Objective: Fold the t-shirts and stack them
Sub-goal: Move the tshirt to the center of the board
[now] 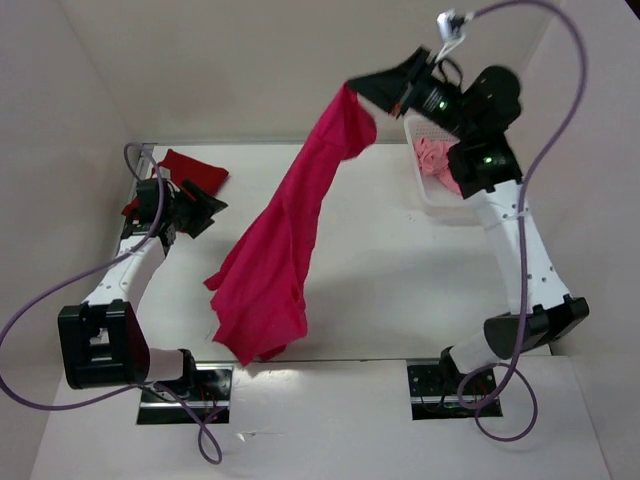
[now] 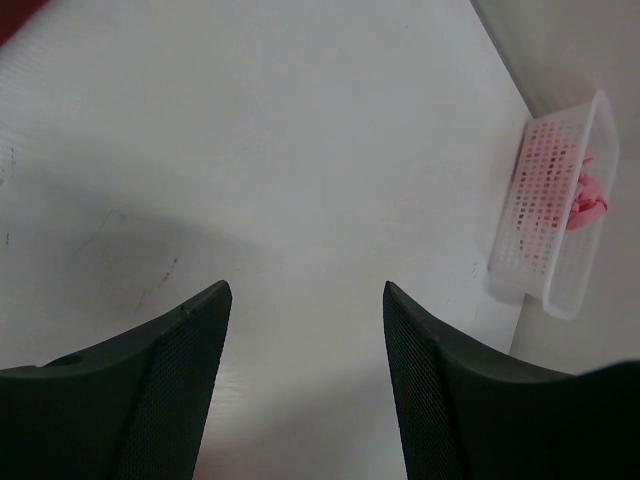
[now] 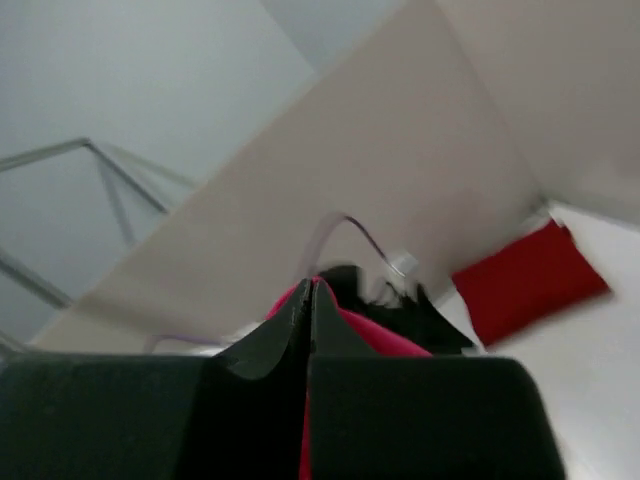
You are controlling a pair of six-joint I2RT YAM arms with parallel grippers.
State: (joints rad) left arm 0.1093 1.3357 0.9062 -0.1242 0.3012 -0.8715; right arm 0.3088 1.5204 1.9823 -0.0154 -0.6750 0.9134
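Observation:
My right gripper (image 1: 352, 85) is raised high at the back and is shut on one end of the bright magenta-pink t-shirt (image 1: 285, 230). The shirt hangs down in a long drape, its lower end near the table's front edge. In the right wrist view the jaws (image 3: 311, 283) are pressed together with magenta cloth (image 3: 380, 335) pinched between them. The dark red t-shirt (image 1: 195, 168) lies folded at the back left, also seen as the dark red t-shirt (image 3: 525, 280). My left gripper (image 1: 210, 212) hovers beside it, open and empty (image 2: 308, 290). The salmon pink t-shirt (image 1: 435, 158) lies bunched in the basket.
A white mesh basket (image 1: 432, 200) stands at the back right by the wall; the left wrist view shows the basket (image 2: 545, 210) with the salmon shirt (image 2: 587, 195) inside. Walls enclose the table on the left, back and right.

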